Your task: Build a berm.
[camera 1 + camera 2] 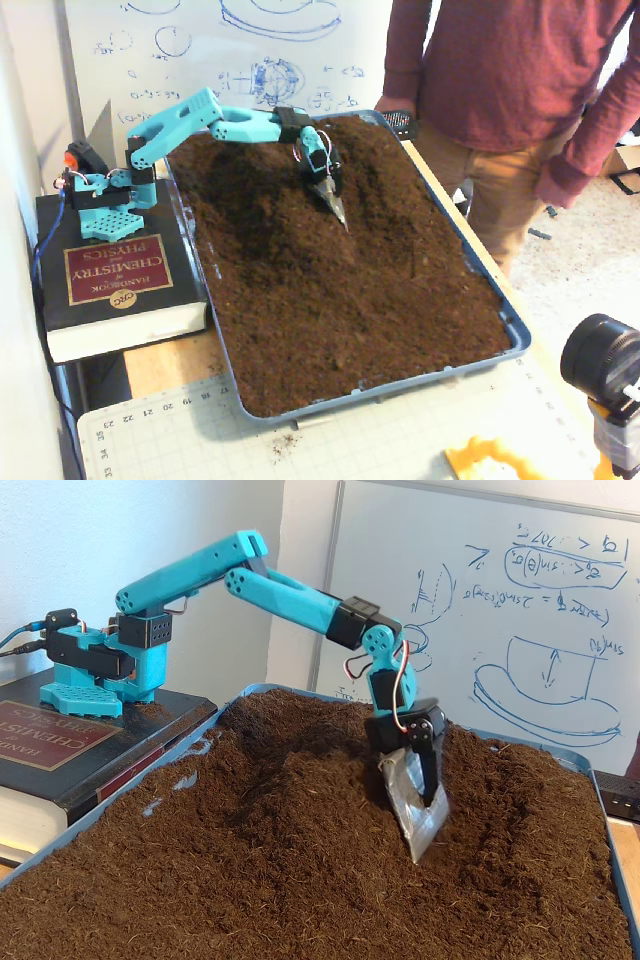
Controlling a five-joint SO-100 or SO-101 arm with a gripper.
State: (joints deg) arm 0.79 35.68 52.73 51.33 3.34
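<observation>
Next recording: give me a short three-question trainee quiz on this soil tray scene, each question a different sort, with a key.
1. True or false: the arm's base stands on a book.
2. Multiple choice: the silvery scoop on the hand points (A) up at the whiteboard, (B) down at the soil, (C) sideways at the book.
3. Fill in: in a fixed view, the berm rises in the tray's ____ end, near the whiteboard.

Key:
1. True: it is a chemistry handbook.
2. B: its tip touches or nearly touches the soil.
3. Far.
</observation>
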